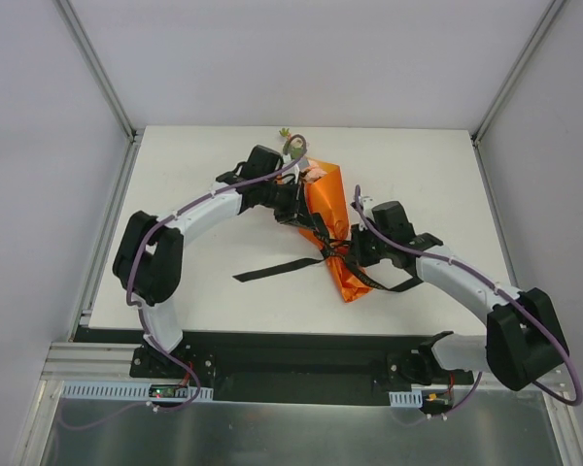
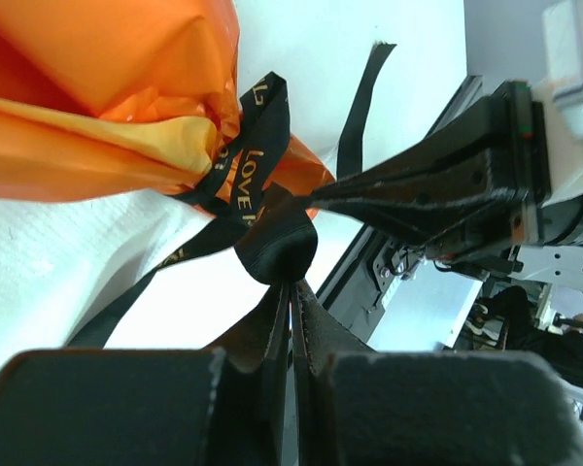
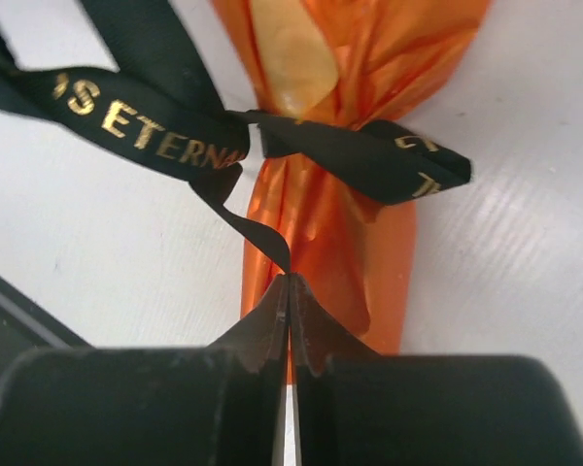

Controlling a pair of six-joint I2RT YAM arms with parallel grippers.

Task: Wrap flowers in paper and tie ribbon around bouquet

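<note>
The bouquet (image 1: 325, 218) lies on the white table (image 1: 194, 194) as an orange paper (image 2: 97, 97) cone, narrow end toward the arms. The flowers (image 1: 291, 146) peek out at its far wide end. The black ribbon (image 3: 136, 121) with gold lettering is wrapped around the paper's (image 3: 330, 223) narrow neck. My left gripper (image 2: 293, 283) is shut on a bunched fold of ribbon (image 2: 277, 243) beside the cone. From the other side, my right gripper (image 3: 290, 277) is shut on a thin ribbon strand just below the wrap. In the left wrist view the right gripper (image 2: 316, 201) meets the ribbon.
One loose ribbon tail (image 1: 277, 270) trails left across the table. Grey walls and metal frame posts (image 1: 97, 68) enclose the back and sides. A black rail (image 1: 291, 354) runs along the table's near edge by the arm bases.
</note>
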